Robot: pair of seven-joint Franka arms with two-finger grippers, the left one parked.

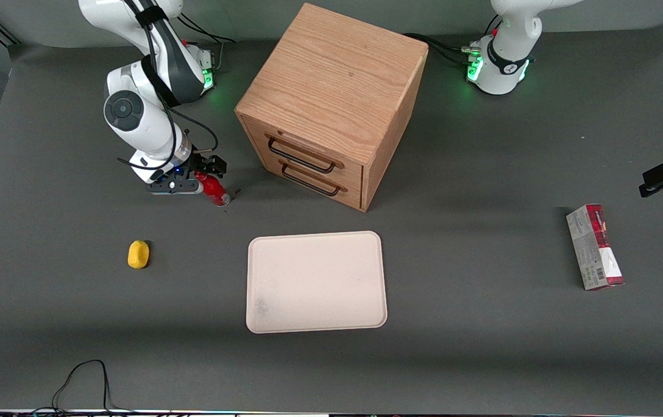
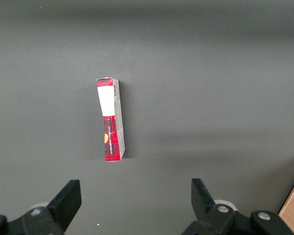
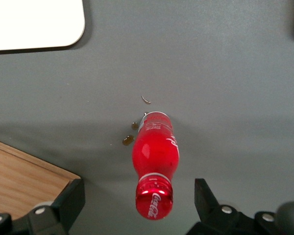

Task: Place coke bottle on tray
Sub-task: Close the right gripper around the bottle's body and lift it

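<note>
The coke bottle (image 3: 155, 156) is small and red with a red cap, and it stands upright on the grey table. In the front view the bottle (image 1: 214, 190) is near the wooden drawer cabinet, toward the working arm's end. My right gripper (image 3: 138, 203) is open, well above the table, with one finger on each side of the cap and neither touching it. The gripper also shows in the front view (image 1: 207, 174). The cream tray (image 1: 317, 282) lies flat and bare, nearer the front camera than the cabinet. A corner of the tray shows in the right wrist view (image 3: 34, 24).
A wooden two-drawer cabinet (image 1: 331, 104) stands close beside the bottle; its corner (image 3: 24, 176) is next to one finger. A yellow oval lump (image 1: 138, 254) lies nearer the front camera than the gripper. A red-and-grey carton (image 1: 594, 246) lies toward the parked arm's end. Small brown drops (image 3: 128, 141) lie by the bottle.
</note>
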